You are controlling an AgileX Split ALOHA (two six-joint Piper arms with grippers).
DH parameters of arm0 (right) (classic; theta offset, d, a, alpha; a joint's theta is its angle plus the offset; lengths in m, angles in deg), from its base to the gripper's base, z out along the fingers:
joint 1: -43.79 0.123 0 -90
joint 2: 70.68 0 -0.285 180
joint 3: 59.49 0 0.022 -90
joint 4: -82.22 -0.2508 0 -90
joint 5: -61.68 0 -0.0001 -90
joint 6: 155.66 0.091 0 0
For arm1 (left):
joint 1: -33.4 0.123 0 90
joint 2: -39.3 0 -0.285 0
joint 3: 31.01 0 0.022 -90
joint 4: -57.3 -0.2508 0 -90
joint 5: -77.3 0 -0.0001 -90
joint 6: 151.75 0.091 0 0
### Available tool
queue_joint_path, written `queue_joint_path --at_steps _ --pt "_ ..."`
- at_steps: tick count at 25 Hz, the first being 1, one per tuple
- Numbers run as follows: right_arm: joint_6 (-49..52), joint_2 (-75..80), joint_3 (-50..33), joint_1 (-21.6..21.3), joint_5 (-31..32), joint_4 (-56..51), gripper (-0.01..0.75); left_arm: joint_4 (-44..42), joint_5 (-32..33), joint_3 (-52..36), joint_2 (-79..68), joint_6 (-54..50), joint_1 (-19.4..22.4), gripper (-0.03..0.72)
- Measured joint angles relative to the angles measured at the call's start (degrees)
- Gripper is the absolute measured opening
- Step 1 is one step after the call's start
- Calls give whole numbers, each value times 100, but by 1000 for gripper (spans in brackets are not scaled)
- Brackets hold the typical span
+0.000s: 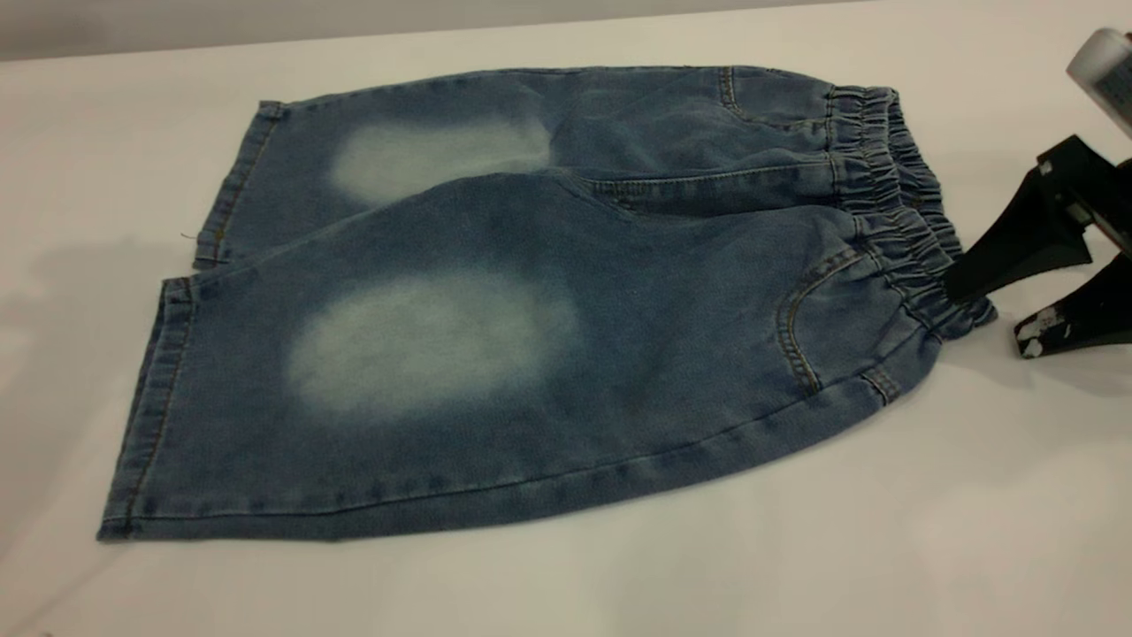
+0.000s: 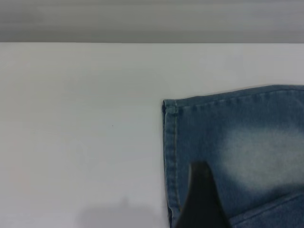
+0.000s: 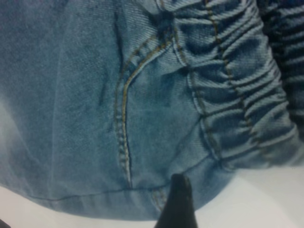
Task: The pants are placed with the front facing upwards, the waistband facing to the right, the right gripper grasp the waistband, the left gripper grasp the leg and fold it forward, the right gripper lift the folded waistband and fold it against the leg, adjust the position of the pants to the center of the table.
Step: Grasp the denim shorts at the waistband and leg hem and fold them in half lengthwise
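From the exterior view, the pants (image 1: 531, 310) lie flat on the white tabletop (image 1: 884, 548), front up, their long axis running across the picture: leg hems at the left, the waistband (image 1: 893, 203) at the right. The right gripper (image 1: 990, 305) sits at the waistband's near end, fingers spread, one wedge tip touching or just over the ruffled band and the other, paint-scuffed, resting on the bare tabletop just beside the cloth. It has not closed on anything. The waistband lies directly ahead of this gripper, so the right arm is plainly the nearer one for the waistband grasp. The left arm does not show in this view.

In the left wrist view, the left gripper (image 2: 202, 199) shows only as one dark finger hanging over a leg near its stitched hem; whether its fingers are spread or together cannot be told. The hem corner lies on the tabletop just ahead of that finger, so the leg is within this arm's side.

In the right wrist view, a single dark finger tip (image 3: 176, 202) hovers at the pants' edge, beside the pocket seam (image 3: 124, 118), with the gathered band close by. The next move likely needs both fingers to straddle the band before closing.
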Motion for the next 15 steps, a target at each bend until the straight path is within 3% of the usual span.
queue_joint_path --at_steps 15 --pt "-1041 100 0 0 139 -1049 531 0 8 0 0 -15 0 451"
